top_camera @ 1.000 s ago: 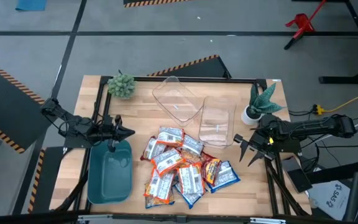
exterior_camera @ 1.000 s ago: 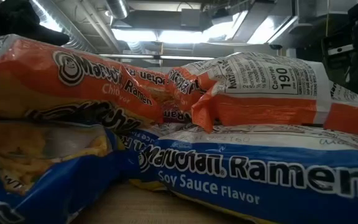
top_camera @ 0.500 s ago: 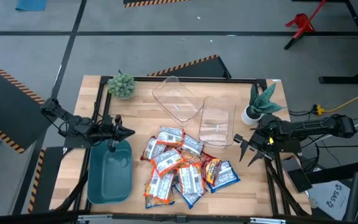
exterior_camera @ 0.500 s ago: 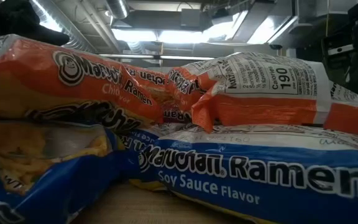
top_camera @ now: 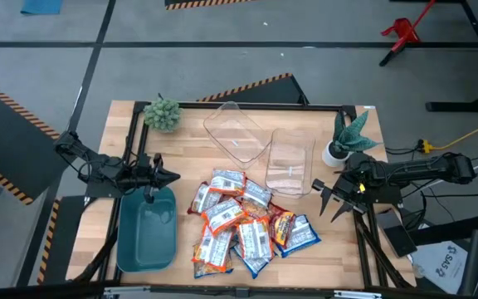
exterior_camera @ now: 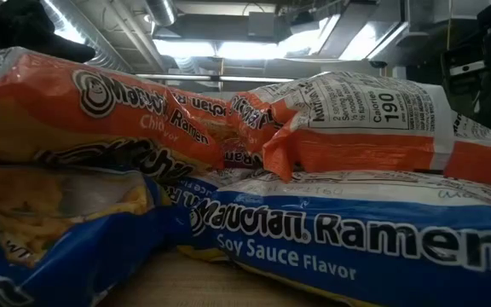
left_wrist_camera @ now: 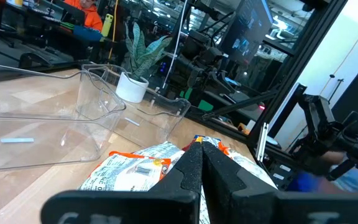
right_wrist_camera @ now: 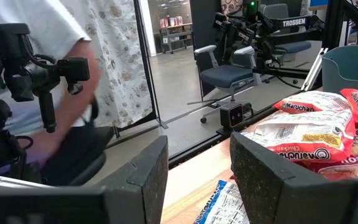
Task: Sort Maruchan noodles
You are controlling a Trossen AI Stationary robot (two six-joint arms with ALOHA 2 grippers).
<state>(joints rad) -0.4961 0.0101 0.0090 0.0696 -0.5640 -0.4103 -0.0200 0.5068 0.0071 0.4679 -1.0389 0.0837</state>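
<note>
The Maruchan noodles (top_camera: 243, 220) lie heaped on the wooden table's near middle, orange, red-brown and blue packets overlapping one another. In the low view an orange packet (exterior_camera: 101, 111) rests on a blue soy sauce packet (exterior_camera: 356, 239). My left gripper (top_camera: 175, 176) hovers left of the heap, above the teal bin's far end, its fingers shut (left_wrist_camera: 199, 149) and touching nothing. My right gripper (top_camera: 325, 201) stands right of the heap near the table's right edge, open (right_wrist_camera: 197, 149) and empty, facing the packets (right_wrist_camera: 303, 134).
A teal bin (top_camera: 146, 231) sits at the near left. Two clear plastic containers (top_camera: 237, 131) (top_camera: 290, 162) stand beyond the heap. A green ball plant (top_camera: 162, 114) is far left and a potted plant (top_camera: 351, 137) far right. A person in white (right_wrist_camera: 73, 37) stands at the table's near side.
</note>
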